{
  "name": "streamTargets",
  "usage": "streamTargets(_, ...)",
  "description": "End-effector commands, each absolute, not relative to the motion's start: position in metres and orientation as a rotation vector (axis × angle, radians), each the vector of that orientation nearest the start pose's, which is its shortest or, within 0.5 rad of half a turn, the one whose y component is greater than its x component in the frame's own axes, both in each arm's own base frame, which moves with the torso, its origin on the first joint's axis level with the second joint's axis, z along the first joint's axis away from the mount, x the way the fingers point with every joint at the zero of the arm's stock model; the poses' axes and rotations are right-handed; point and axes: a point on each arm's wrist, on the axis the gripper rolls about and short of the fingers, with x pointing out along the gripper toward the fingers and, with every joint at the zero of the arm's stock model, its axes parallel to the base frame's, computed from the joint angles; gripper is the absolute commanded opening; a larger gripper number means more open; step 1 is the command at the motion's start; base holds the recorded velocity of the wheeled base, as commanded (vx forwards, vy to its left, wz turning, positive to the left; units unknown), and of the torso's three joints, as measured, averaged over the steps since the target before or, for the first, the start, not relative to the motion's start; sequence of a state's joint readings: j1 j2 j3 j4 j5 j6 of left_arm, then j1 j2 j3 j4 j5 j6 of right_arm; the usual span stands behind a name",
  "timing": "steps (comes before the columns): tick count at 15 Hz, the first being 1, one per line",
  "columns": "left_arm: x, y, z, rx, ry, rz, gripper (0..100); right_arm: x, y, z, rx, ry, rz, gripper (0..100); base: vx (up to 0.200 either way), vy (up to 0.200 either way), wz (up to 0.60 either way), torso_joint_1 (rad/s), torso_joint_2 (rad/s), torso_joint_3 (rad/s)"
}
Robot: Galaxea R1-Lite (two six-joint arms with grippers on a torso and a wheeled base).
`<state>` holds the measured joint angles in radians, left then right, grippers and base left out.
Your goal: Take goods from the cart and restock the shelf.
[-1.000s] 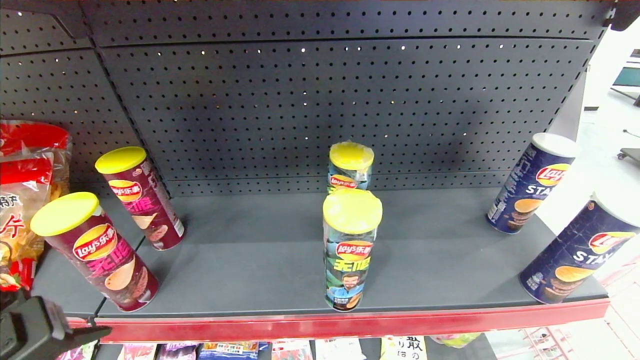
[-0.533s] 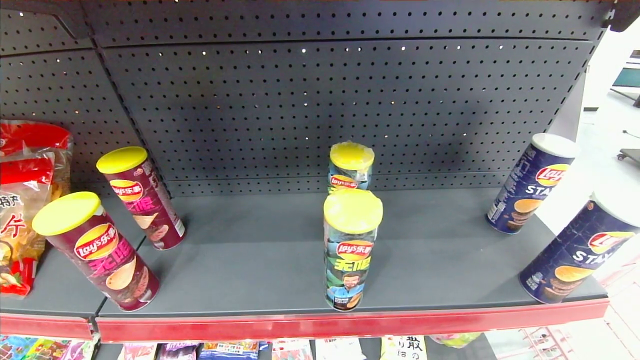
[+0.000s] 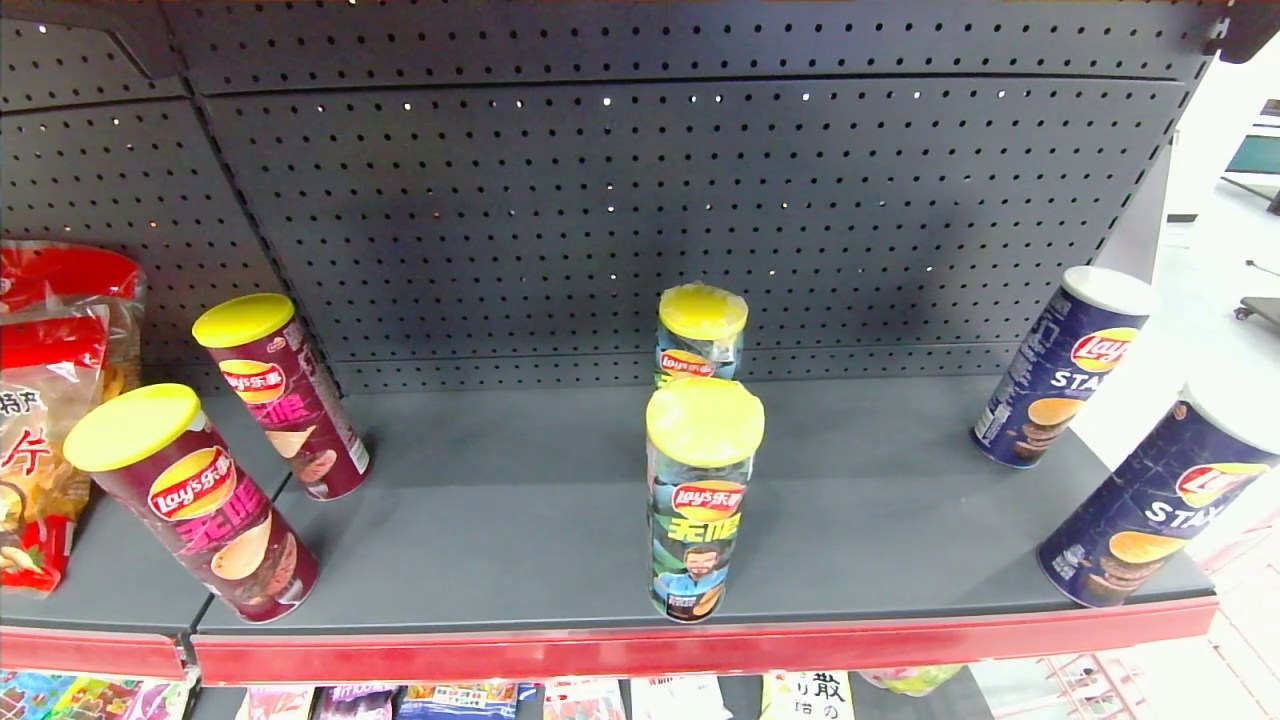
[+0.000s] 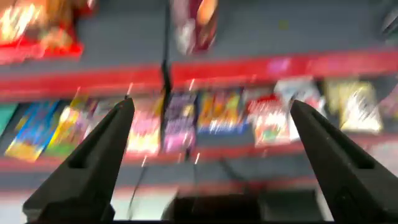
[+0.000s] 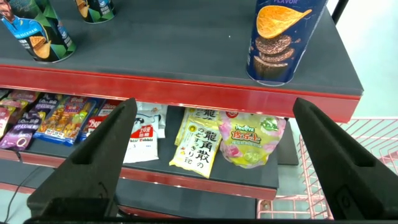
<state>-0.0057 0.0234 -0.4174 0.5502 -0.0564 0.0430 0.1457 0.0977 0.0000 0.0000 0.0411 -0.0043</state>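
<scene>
though blurred, left pincer (image 4: 211, 101) seems spread; right pincer (image 5: 214, 100) spread.

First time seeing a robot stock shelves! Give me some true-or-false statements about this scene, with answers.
1. The maroon cans are left of the green cans. True.
2. The blue cans have yellow lids. False: their lids are white.
3. The left gripper holds a can. False: it is open and empty.
4. The right gripper is open. True.
5. The green cans stand one behind the other. True.
</scene>
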Motion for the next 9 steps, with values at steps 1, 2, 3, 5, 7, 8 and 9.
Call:
streamTargets(1,-0.0287,-0.0031,0.0847,0.030,0.024,-0.143,100,-0.0153,-0.0014,0.0774,-0.010,0.098,0.196,100,0.000,0.000,0.00,0.000,0.00,0.000)
streamTargets(2,-0.0270,-0.0035,0.0846,0.029,-0.004,-0.158,100,-0.0153,-0.0014,0.0774,-0.010,0.098,0.196,100,0.000,0.000,0.00,0.000,0.00,0.000)
streamTargets(3,-0.0274,-0.0037,0.0844,0.036,0.000,-0.169,100,-0.0153,-0.0014,0.0774,-0.010,0.098,0.196,100,0.000,0.000,0.00,0.000,0.00,0.000)
streamTargets(5,-0.0272,-0.0020,0.0840,0.043,0.006,-0.091,100,-0.0153,-0.0014,0.0774,-0.009,0.098,0.195,100,0.000,0.000,0.00,0.000,0.00,0.000)
streamTargets(7,-0.0252,0.0021,0.0805,-0.005,0.000,0.095,100,-0.0153,-0.0014,0.0774,-0.010,0.098,0.196,100,0.000,0.000,0.00,0.000,0.00,0.000)
streamTargets(8,-0.0244,0.0018,0.0805,0.004,-0.015,0.080,100,-0.0153,-0.0014,0.0774,-0.010,0.098,0.195,100,0.000,0.000,0.00,0.000,0.00,0.000)
streamTargets(9,-0.0243,0.0013,0.0806,0.009,-0.018,0.058,100,-0.0153,-0.0014,0.0774,-0.010,0.098,0.195,100,0.000,0.000,0.00,0.000,0.00,0.000)
